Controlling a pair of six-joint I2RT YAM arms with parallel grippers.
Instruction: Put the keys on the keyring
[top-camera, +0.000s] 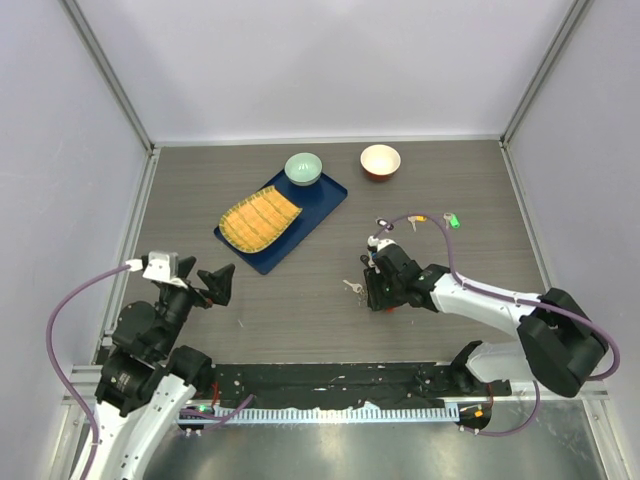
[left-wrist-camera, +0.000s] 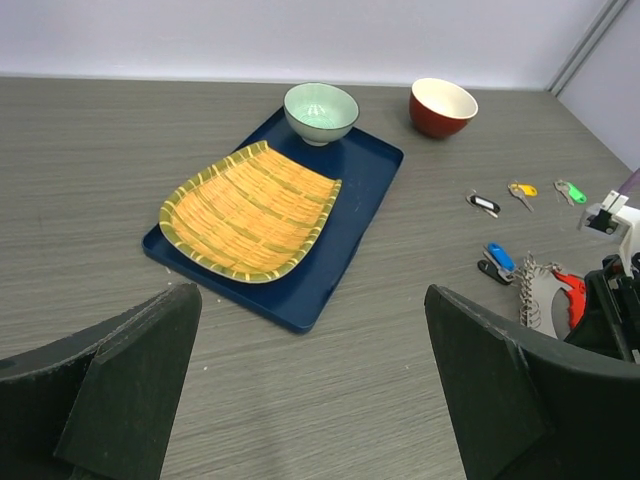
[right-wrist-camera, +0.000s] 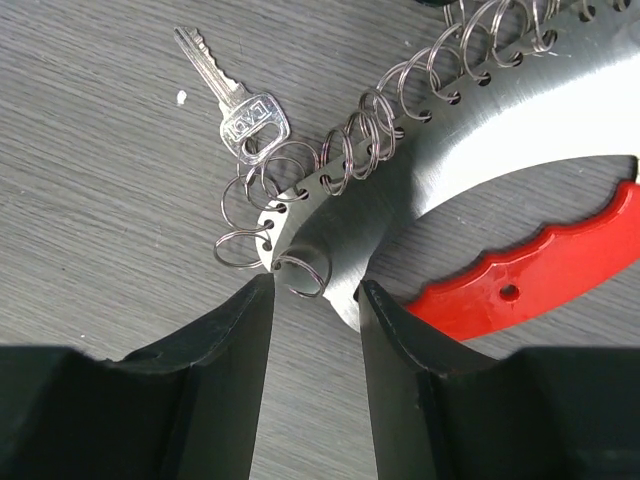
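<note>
Right hand (right-wrist-camera: 315, 292) sits low over the keyring (right-wrist-camera: 470, 130), jaws parted and set either side of the tapered end of its curved silver plate. Nothing is clamped. One finger (right-wrist-camera: 400, 350) appears to lie against the plate's edge, while a sliver of surface (right-wrist-camera: 100, 200) and a small split ring (right-wrist-camera: 300, 275) show between the plate and the other finger. This placement is judged deliberate: taking the plate by its end would pin the keyring without covering the row of split rings along its outer edge, which are needed for threading. The red grip (right-wrist-camera: 540, 280) lies inside the curve, clear of the jaws. One plain silver key (right-wrist-camera: 245, 112) already hangs from a ring near that end and lies flat beside the plate.

Keyring location: flat on the surface, right of centre, nearer the near edge than the far edge. The three loose keys lie in a row beyond it, toward the right edge and well apart from it: black key (left-wrist-camera: 483, 203), yellow key (left-wrist-camera: 522, 190), green key (left-wrist-camera: 572, 191). None is on a ring yet.

Left hand (top-camera: 213, 285) hangs fully released above the left side of the surface, holding nothing, and faces the tray (top-camera: 325, 195) at the far centre-left. It is judged to be the free hand for fetching a key once the keyring is held.

Caution: the rings are thin and overlap. A jaw landing on a ring instead of the plate may flick the keyring aside.
</note>
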